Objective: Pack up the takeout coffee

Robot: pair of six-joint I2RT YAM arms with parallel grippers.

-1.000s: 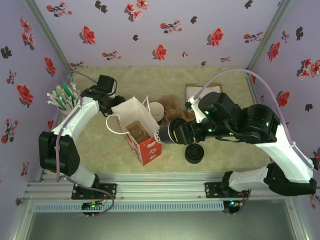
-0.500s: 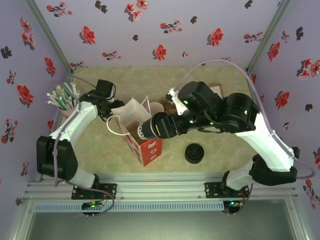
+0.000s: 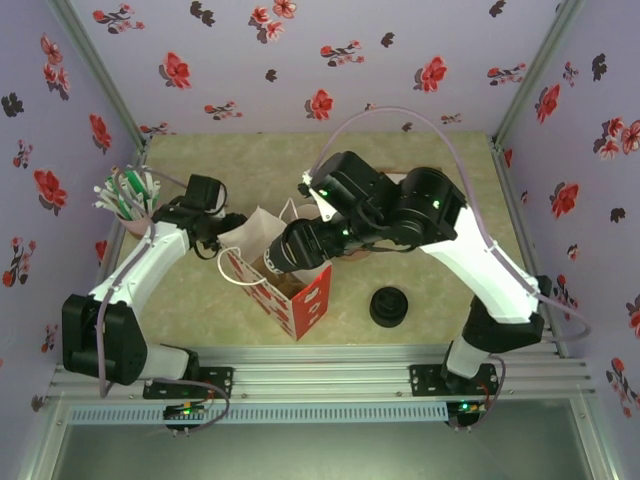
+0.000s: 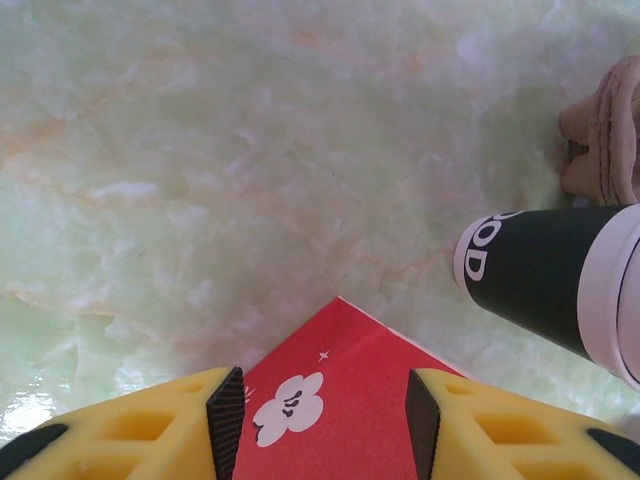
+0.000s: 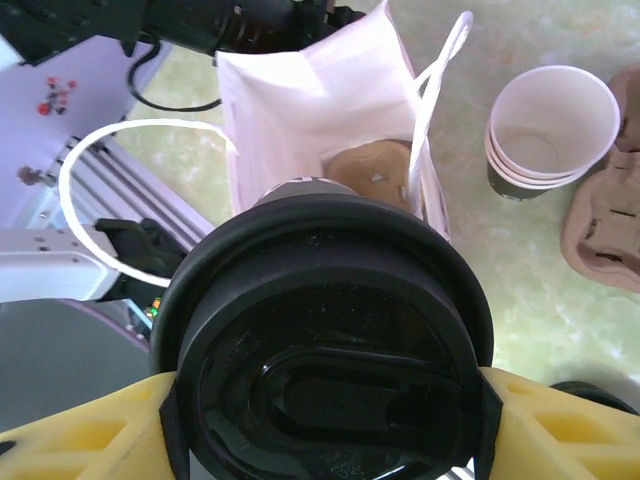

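The takeout coffee (image 3: 284,255) is held in the air by the right gripper (image 3: 292,247), directly above the open mouth of the paper bag (image 3: 305,305). The cup is clamped from both sides just below its black lid (image 5: 325,330). In the right wrist view the yellow fingers (image 5: 80,430) are pressed against it at 9 and 3 o'clock.

The cup is not upright. In the top view its long axis is tilted, with the base aimed toward 7 o'clock and down at the bag, and the lid turned back toward the wrist at 1 o'clock. In the left wrist view the dark cup seen at 3 o'clock is the lidless stack on the table, with the base end pointing toward about 10 o'clock.

The bag rests on the marble-patterned table (image 4: 200,150), and a brown cardboard insert (image 5: 375,175) can be seen at its bottom. The left gripper is at its 10 o'clock side with its fingers apart. The red flowered panel fills the gap between the black pads (image 4: 226,420).

A stack of lidless cups (image 5: 550,125) is seen at 2 o'clock of the bag mouth in the right wrist view, just beside a cup carrier (image 5: 605,215). A stack of black lids (image 3: 390,307) lies on the table at 3 o'clock of the bag, apart from it.
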